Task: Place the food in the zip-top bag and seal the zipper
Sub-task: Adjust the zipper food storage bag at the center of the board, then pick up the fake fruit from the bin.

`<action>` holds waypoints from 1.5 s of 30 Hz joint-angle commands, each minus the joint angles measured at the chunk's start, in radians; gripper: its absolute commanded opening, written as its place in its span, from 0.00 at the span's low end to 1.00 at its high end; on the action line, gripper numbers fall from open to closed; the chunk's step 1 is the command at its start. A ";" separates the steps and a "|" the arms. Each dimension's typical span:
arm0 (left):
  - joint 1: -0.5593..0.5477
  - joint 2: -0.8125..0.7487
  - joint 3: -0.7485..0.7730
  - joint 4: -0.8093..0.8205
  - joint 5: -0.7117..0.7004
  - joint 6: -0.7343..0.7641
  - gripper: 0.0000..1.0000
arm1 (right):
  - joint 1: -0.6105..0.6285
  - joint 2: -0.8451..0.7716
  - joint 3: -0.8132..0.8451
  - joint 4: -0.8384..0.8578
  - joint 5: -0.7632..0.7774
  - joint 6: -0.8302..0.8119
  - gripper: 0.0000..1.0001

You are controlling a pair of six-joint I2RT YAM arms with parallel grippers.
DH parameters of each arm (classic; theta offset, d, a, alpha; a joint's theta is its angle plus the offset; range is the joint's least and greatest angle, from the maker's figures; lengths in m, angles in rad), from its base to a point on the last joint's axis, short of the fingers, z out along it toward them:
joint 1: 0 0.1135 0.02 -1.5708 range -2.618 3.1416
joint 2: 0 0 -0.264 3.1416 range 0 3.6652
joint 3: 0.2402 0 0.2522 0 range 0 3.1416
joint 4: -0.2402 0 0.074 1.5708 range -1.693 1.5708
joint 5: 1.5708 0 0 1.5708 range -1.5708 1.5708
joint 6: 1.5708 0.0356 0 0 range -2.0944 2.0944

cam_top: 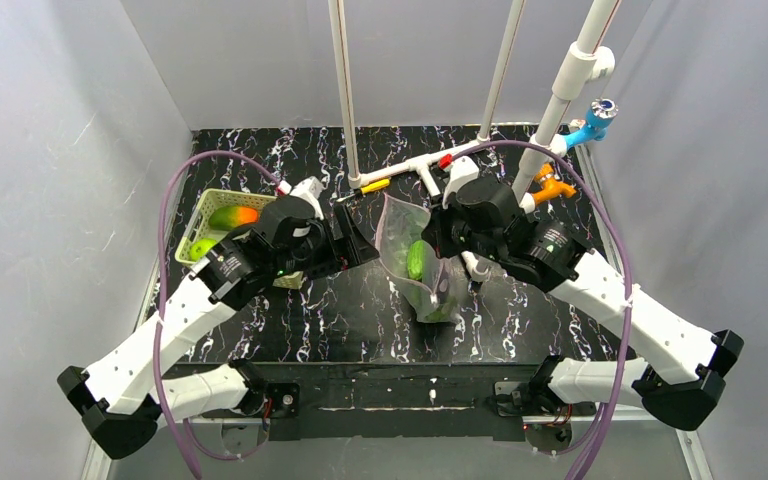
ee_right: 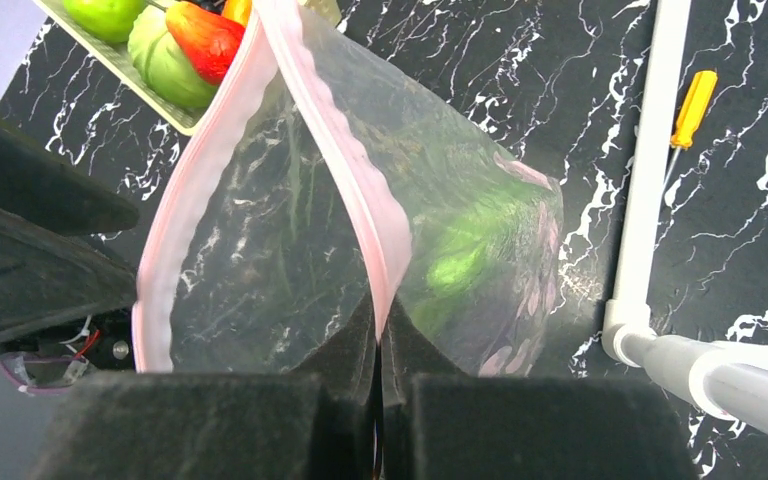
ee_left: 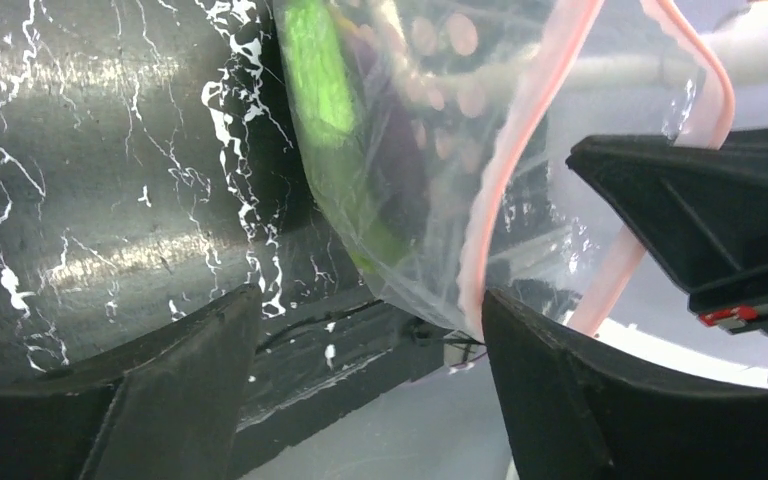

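The clear zip-top bag [cam_top: 400, 232] hangs open at mid-table with its pinkish zipper [ee_right: 360, 190] parted. My right gripper [ee_right: 380, 312] is shut on one zipper strip and holds the bag up; it is also in the top view [cam_top: 438, 243]. Green food [cam_top: 417, 259] lies inside the bag and shows through the plastic [ee_right: 460, 262]. My left gripper [ee_left: 368, 300] is open and empty beside the bag's mouth [cam_top: 358, 240]. The other zipper strip [ee_left: 520, 170] touches the tip of its right finger [ee_left: 580, 400]. More food [cam_top: 233, 216] sits in the basket [cam_top: 200, 205].
The pale green lattice basket [ee_right: 175, 118] at the left holds a green apple [ee_right: 105, 12] and a red-orange piece [ee_right: 205, 35]. A white pipe frame [cam_top: 430, 165] and a yellow screwdriver [cam_top: 373, 186] lie behind the bag. Orange and blue taps [cam_top: 552, 187] sit at the back right.
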 commanded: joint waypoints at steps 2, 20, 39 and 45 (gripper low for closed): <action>0.057 -0.016 0.102 -0.130 0.042 0.089 0.88 | -0.003 -0.033 0.008 0.053 0.044 -0.022 0.01; 0.523 0.045 0.175 -0.346 -0.026 0.450 0.95 | -0.003 -0.083 -0.024 0.071 0.014 -0.015 0.01; 0.680 0.330 -0.038 0.007 0.045 0.561 0.79 | -0.004 -0.070 -0.007 0.036 0.016 -0.012 0.01; 0.680 0.325 -0.098 0.079 0.043 0.605 0.74 | -0.003 -0.055 0.006 0.021 0.012 -0.009 0.01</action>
